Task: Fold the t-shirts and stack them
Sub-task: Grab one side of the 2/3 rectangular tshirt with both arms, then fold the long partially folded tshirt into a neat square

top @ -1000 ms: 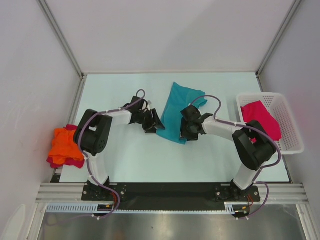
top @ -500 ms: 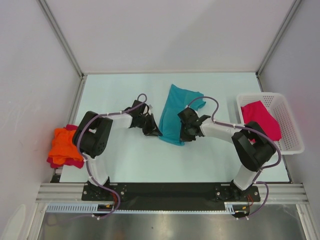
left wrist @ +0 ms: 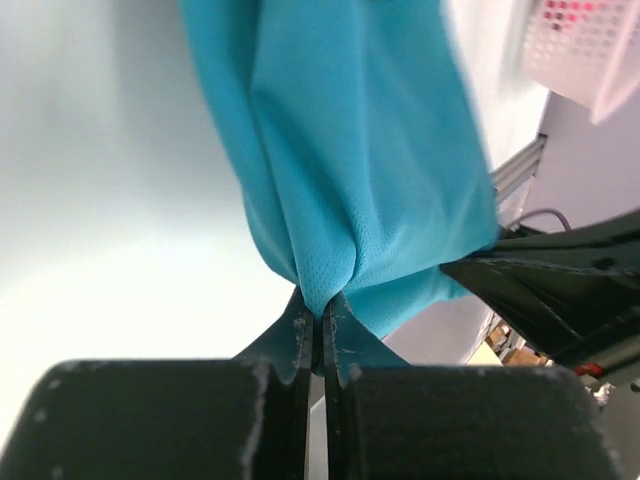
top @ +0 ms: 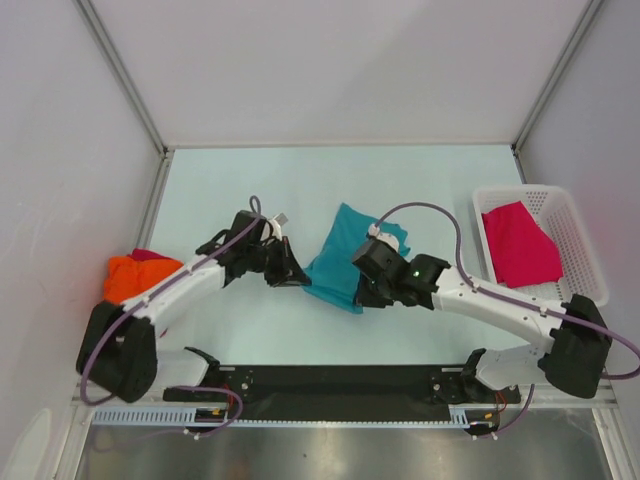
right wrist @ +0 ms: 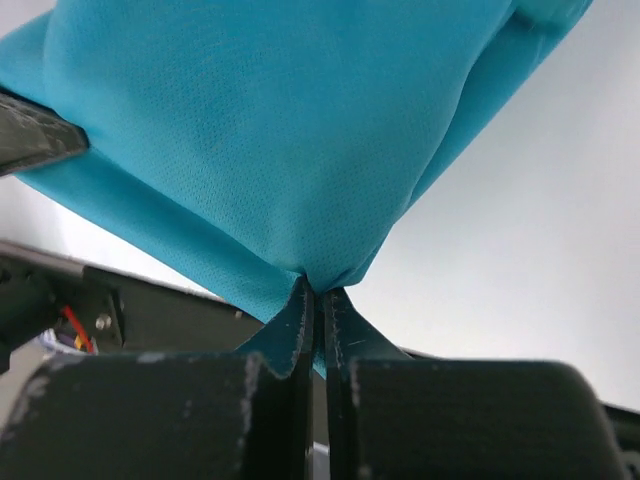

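A teal t-shirt [top: 338,262] is lifted off the middle of the table, held at its near edge by both grippers. My left gripper [top: 300,277] is shut on the shirt's near left corner, with the teal cloth [left wrist: 350,170] pinched between its fingertips. My right gripper [top: 362,292] is shut on the near right corner, and the teal cloth [right wrist: 260,130] hangs from its closed fingers. A magenta-pink t-shirt [top: 520,245] lies in the white basket [top: 580,290] at the right. An orange t-shirt [top: 130,278] sits on a dark red one [top: 150,255] at the table's left edge.
The white lattice basket stands against the right wall. The pale table [top: 260,190] is walled by white panels on three sides. A black rail [top: 330,380] with both arm bases runs along the near edge.
Both grippers have closed on the teal shirt's near edge and drawn it toward the near side, lifting it. Both arms have stretched out higher and wider.
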You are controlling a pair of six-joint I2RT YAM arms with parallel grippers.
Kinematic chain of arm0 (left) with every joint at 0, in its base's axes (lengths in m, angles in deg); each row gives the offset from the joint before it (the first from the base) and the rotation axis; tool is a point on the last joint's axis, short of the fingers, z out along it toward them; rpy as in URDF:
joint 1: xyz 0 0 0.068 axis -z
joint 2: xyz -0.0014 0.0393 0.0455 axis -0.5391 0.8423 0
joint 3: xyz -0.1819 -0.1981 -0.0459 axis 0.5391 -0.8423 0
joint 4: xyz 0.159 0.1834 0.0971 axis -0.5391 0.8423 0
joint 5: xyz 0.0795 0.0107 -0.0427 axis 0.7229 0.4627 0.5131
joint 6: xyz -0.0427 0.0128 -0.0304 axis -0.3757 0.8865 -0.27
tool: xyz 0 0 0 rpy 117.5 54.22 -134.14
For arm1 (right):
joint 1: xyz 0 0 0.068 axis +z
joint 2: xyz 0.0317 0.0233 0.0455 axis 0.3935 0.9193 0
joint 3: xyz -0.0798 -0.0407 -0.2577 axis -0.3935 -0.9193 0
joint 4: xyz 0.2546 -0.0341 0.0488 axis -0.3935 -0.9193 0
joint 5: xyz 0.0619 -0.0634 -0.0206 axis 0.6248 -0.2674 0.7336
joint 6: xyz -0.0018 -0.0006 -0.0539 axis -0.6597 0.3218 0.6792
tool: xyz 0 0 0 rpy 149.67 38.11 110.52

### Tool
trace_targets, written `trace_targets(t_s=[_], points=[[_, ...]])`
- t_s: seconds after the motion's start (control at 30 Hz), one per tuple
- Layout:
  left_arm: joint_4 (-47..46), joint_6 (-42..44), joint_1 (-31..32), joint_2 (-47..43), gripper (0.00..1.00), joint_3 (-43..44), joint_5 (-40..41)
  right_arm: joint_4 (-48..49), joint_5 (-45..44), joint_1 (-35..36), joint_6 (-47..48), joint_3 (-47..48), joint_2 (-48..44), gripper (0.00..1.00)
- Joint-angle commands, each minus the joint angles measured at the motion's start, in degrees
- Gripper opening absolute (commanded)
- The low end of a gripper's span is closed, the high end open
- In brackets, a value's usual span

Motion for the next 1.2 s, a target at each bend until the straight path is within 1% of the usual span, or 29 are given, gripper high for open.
trace_targets(t_s=[0.0,0.1,0.23,0.27,0.3,0.33,0.37,0.57,0.77,0.8,0.97,1.03,1.1,1.13,1.17], points=[[4.3,0.0,-0.3,-7.1,0.00,-0.8,2.7,-11.0,-4.7,2.6,-6.2,-0.9,-2.9,0.00],[4.1,0.6,-0.3,-3.7,0.00,3.5,2.9,-10.9,-6.5,1.4,-4.7,0.7,-1.4,0.00],[4.4,2.1,-0.3,6.7,0.00,12.2,2.2,-10.5,-8.3,-3.6,0.3,5.2,3.9,0.00],[4.8,2.4,-0.3,8.4,0.00,15.9,2.2,-10.3,-8.8,-4.7,1.3,5.9,6.0,0.00],[5.1,3.0,-0.3,9.7,0.01,17.9,2.5,-10.0,-8.9,-5.7,2.0,7.3,7.0,0.00],[5.6,3.1,-0.3,13.1,0.01,19.8,2.6,-9.0,-9.1,-7.5,3.3,7.8,7.7,0.00],[5.9,3.5,-0.3,14.6,0.01,23.3,2.6,-8.7,-9.4,-8.4,3.8,8.3,9.2,0.00],[7.2,3.9,-0.4,27.4,0.01,35.4,0.7,-7.4,-10.3,-13.1,5.8,10.3,11.6,0.00],[8.7,4.2,-0.5,36.4,0.03,44.5,-1.5,-6.1,-10.4,-16.0,7.1,9.6,12.7,0.00],[8.9,4.2,-0.5,38.3,0.03,45.3,-1.6,-5.8,-10.3,-17.0,7.6,9.6,13.0,0.00],[9.2,3.9,-1.0,41.6,0.07,47.6,-2.3,-4.0,-9.8,-19.4,10.0,11.2,16.7,0.00],[9.2,3.9,-1.2,42.4,0.08,48.0,-2.5,-3.3,-9.2,-20.4,11.3,12.0,18.1,0.05],[9.2,3.9,-1.5,42.8,0.08,48.5,-2.7,-2.7,-9.2,-21.1,12.1,13.5,20.3,0.15],[9.1,3.9,-1.5,43.0,0.09,48.7,-2.9,-2.8,-9.1,-21.7,12.6,14.1,21.2,0.23],[9.2,3.9,-1.7,43.0,0.15,48.8,-2.9,-2.6,-9.1,-21.8,13.3,14.6,22.2,0.28]])
